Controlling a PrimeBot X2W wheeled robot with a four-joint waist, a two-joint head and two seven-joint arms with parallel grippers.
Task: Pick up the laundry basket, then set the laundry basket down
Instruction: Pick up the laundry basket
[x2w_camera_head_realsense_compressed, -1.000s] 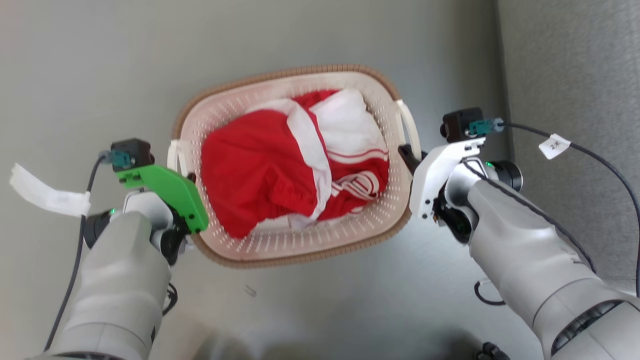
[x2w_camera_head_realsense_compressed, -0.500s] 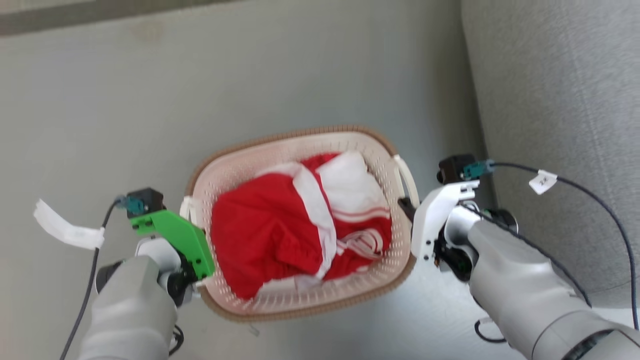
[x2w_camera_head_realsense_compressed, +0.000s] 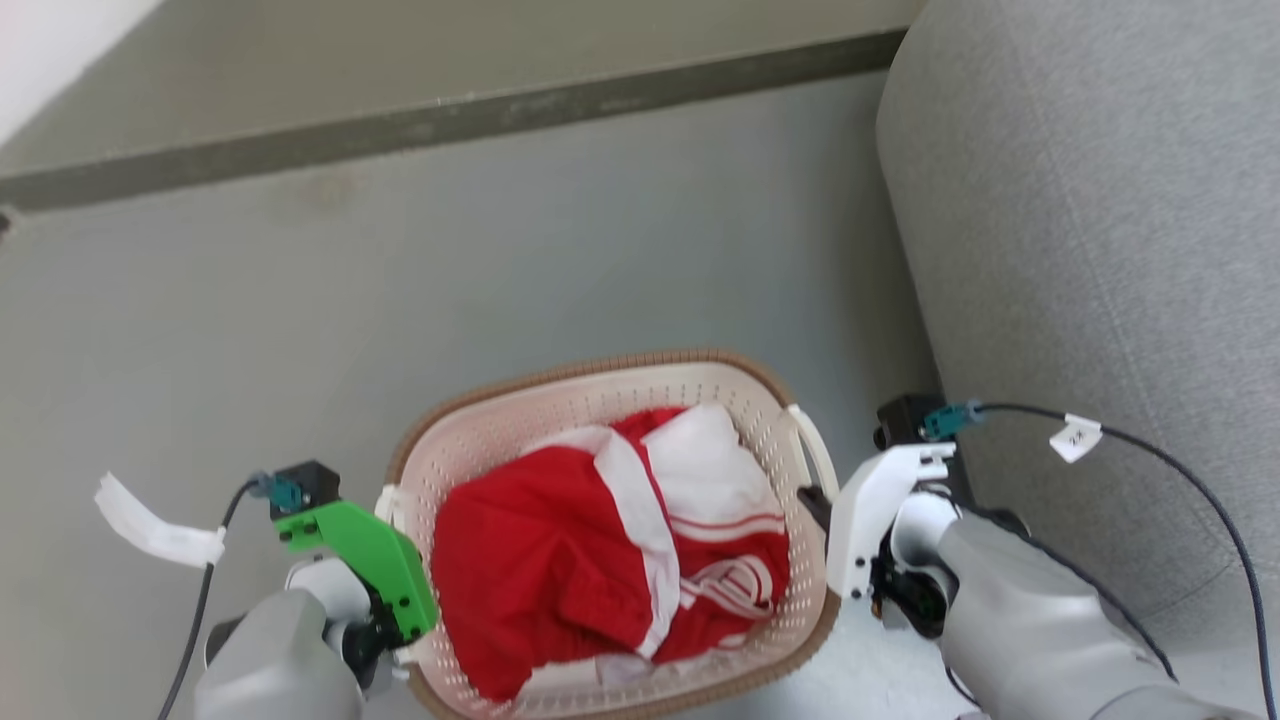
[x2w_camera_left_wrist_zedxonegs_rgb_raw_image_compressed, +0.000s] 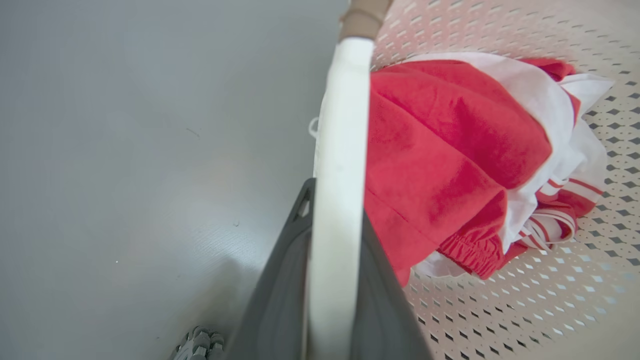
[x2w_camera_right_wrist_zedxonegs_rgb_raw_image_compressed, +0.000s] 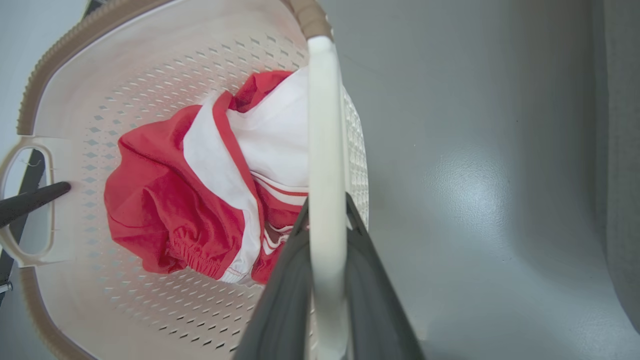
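The laundry basket (x2w_camera_head_realsense_compressed: 600, 366) is cream-white and perforated with a brown woven rim. It hangs between my two arms near the bottom of the head view, with red and white clothes (x2w_camera_head_realsense_compressed: 560, 570) inside. My left gripper (x2w_camera_head_realsense_compressed: 392, 518) is shut on the left loop handle (x2w_camera_left_wrist_zedxonegs_rgb_raw_image_compressed: 340, 150), a dark finger (x2w_camera_left_wrist_zedxonegs_rgb_raw_image_compressed: 277, 300) on each side of the white bar. My right gripper (x2w_camera_head_realsense_compressed: 812, 502) is shut on the right loop handle (x2w_camera_right_wrist_zedxonegs_rgb_raw_image_compressed: 325, 140) in the same way. The right wrist view also shows the left gripper's fingers (x2w_camera_right_wrist_zedxonegs_rgb_raw_image_compressed: 30, 197) through the far handle.
A grey upholstered sofa (x2w_camera_head_realsense_compressed: 1100, 250) stands close to the right of the basket and my right arm. Grey floor (x2w_camera_head_realsense_compressed: 500, 260) stretches ahead to a dark strip (x2w_camera_head_realsense_compressed: 450, 118) with a grey-brown surface beyond it. Cables with paper tags trail from both wrists.
The whole head picture has shifted, so the camera has moved. The basket now sits lower in it, with more floor, the dark strip and the sofa showing. Both grips are unchanged.
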